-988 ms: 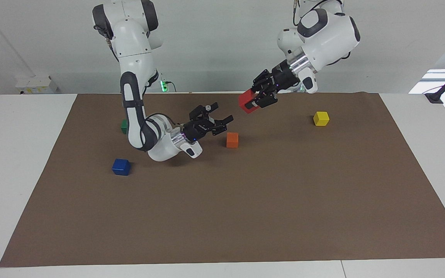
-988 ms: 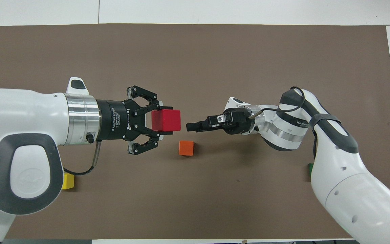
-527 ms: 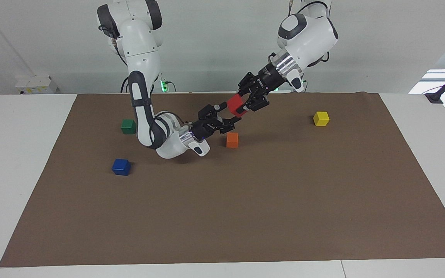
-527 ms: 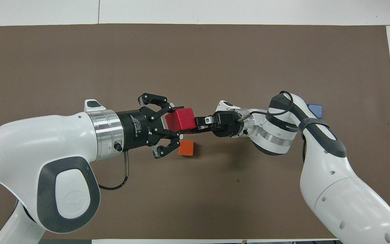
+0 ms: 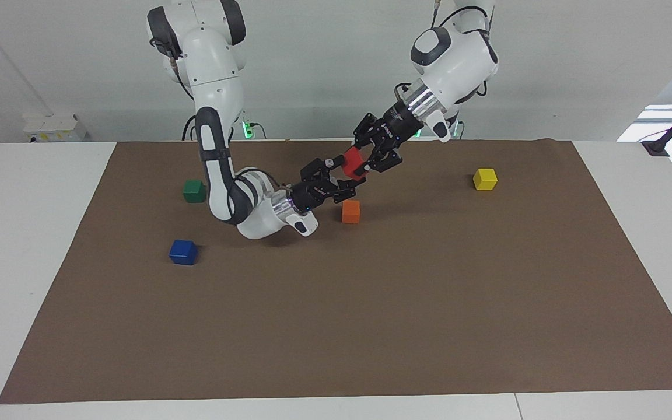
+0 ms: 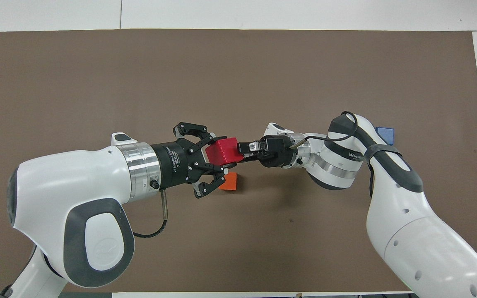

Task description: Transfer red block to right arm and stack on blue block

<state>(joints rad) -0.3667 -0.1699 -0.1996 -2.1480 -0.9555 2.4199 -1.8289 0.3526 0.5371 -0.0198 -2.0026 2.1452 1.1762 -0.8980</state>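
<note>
Overhead view: left pincer (image 6: pixel 218 159) is clamping the red block (image 6: pixel 224 150); right pincer (image 6: pixel 238 154), seemingly apart, is now closing in around it.

A white table (image 5: pixel 32 245) carries a big brown mat (image 5: pixel 371 315). A plain pale wall (image 5: pixel 324 70) stands at the robots' end. A white box (image 5: pixel 55 127) sits by the wall, a green light (image 5: pixel 247 129) glows there, and bright light (image 5: pixel 657 122) falls at one corner.

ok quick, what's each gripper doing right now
left gripper: shut on the red block, in the air.
right gripper: at the block, fingers open.
</note>
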